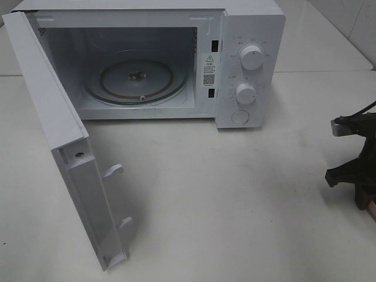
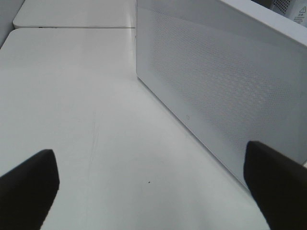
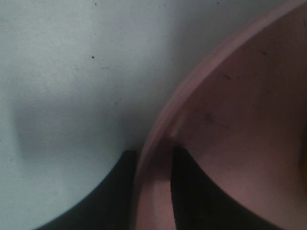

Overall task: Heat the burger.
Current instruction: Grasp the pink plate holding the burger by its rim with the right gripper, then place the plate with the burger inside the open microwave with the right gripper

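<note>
Jaws of right gripper (image 3: 151,160) nipped onto the pink plate (image 3: 240,120) rim, one finger inside, one outside. Left gripper (image 2: 151,179) gapes wide, empty, beside the microwave door (image 2: 216,96). Burger out of view but for an edge in the right wrist picture; presumably light, soft and loosely stacked, so best carried by the plate, kept level.

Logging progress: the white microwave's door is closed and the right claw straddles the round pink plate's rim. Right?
Not quite: the white microwave's door is swung wide open, per the exterior high view. The right claw does straddle the rim of the round pink plate.
</note>
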